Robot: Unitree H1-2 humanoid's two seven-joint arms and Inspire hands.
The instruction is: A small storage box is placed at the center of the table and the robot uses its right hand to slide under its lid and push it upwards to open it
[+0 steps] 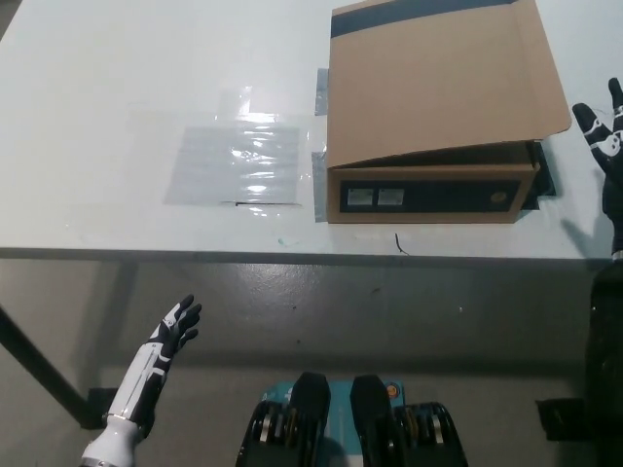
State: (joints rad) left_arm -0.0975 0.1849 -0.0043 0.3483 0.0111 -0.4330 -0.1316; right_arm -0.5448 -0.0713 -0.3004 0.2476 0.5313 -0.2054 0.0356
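Note:
A brown cardboard storage box [433, 190] stands on the white table [117, 88] at its front right. Its flat lid [443, 78] lies sloped over the box, raised a little at the front right corner. My black right hand [604, 136] is open at the picture's right edge, just right of that lid corner and apart from it, fingers spread and pointing away from me. Below the table's front edge at the lower left, my white left hand [175, 331] rests open.
A clear plastic sheet [238, 161] lies flat on the table left of the box. Dark tape strips [319, 92] show at the box's left side. A small dark mark [400, 243] sits near the table's front edge.

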